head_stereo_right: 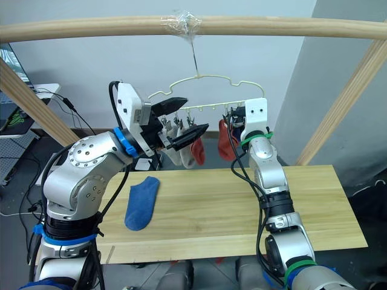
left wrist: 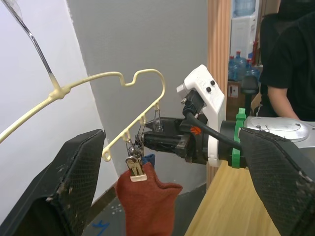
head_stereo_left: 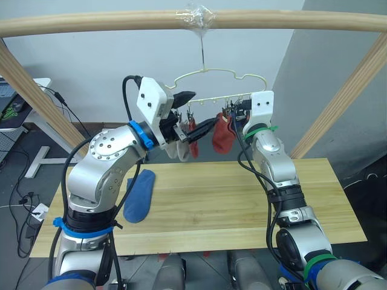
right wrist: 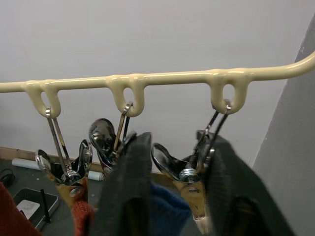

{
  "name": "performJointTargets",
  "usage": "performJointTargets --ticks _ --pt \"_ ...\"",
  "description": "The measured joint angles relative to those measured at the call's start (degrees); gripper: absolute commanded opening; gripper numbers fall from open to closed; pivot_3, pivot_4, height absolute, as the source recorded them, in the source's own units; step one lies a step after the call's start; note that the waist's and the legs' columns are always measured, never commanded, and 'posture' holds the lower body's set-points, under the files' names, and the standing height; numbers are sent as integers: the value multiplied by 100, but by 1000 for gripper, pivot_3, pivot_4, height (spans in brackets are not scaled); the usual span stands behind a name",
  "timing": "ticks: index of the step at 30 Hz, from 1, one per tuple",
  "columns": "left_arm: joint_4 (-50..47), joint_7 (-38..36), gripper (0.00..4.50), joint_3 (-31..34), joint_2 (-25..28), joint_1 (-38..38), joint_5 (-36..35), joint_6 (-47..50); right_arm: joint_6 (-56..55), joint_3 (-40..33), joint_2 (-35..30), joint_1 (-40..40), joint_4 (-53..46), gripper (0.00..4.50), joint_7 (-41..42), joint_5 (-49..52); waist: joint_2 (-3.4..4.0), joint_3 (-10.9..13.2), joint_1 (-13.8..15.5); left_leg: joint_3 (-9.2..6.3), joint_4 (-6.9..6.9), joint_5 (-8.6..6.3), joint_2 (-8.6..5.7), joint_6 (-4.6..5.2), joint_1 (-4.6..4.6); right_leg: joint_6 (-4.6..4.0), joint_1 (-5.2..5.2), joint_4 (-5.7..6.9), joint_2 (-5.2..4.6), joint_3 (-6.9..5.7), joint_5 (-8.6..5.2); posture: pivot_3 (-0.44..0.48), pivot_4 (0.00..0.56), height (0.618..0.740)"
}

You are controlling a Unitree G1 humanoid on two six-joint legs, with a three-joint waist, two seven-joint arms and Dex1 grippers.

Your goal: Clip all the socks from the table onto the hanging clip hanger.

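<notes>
The pale-yellow clip hanger hangs by its hook from the wooden pole. Two light grey socks and two rust-red socks hang from its clips. One blue sock lies flat on the left part of the table. My right gripper is raised to the right end of the hanger's bar. It is closing on a metal clip, right beside another blue sock. My left gripper stands open in front of the hanging socks, holding nothing.
A wooden pole frame spans the top, with slanted side poles at both ends of the table. A white desk and cables stand on the floor at the left. A person in dark clothes shows behind in the left wrist view.
</notes>
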Motion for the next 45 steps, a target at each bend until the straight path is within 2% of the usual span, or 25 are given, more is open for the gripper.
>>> performJointTargets --ticks 2,10,15,17,19,20,24,27,32,36,45 --pt "0 2 4500 0 -4 -13 -2 12 -11 2 -17 0 0 80 4 -5 0 0 0 0 0 0 0 0 0 0 0 0 0 0 0 110 217 740" --pt "-46 16 4500 -3 -47 20 -2 18 -25 4 -55 0 0 88 78 -23 0 0 0 0 0 0 0 0 0 0 0 0 0 0 0 107 216 740" --pt "-212 128 4500 -14 -45 304 -1 163 64 10 -114 1 -40 88 112 -31 0 0 -1 0 -1 0 0 0 0 -1 0 0 0 1 0 108 211 740" --pt "-208 267 4500 -11 -46 596 4 347 199 -5 -171 2 -84 88 186 3 0 0 0 -1 0 0 0 0 0 -1 0 1 0 0 0 108 211 740" --pt "-175 469 4500 5 -28 1197 140 374 601 -88 -182 2 -281 88 326 220 3 -1 -26 6 -1 0 0 1 8 -4 2 3 0 7 0 108 211 740" --pt "-48 530 4500 -7 -28 1517 246 380 771 -167 -214 2 -363 88 375 303 2 -1 -30 2 -1 0 1 1 8 -7 2 7 0 4 -2 85 215 740" --pt "744 1013 4500 14 -18 2735 985 -66 1412 -289 -538 2 -698 88 706 564 6 2 4 1 -1 0 2 1 5 -10 -1 4 1 2 -6 85 215 740" --pt "1269 1299 4500 154 -101 3080 1272 -299 1830 -350 -714 2 -923 88 892 694 4 3 50 -2 0 0 2 1 4 -16 -1 5 1 -2 -29 77 219 740" --pt "2120 1728 4500 479 -228 3072 1601 -831 2288 -352 -825 2 -1164 88 1079 793 3 4 57 1 2 0 2 1 4 -9 0 4 -1 0 -32 75 225 740" --pt "3021 1850 4500 738 -495 2681 1563 -910 2491 -359 -830 1 -1211 88 1076 851 3 4 48 0 1 0 1 1 5 16 0 6 0 -2 -18 69 233 740" --pt "4633 1556 4500 522 -643 1889 1819 -1560 2686 -353 -873 -68 -1249 88 1083 905 0 9 38 -1 1 0 1 1 4 18 0 4 0 -3 -16 46 245 740"
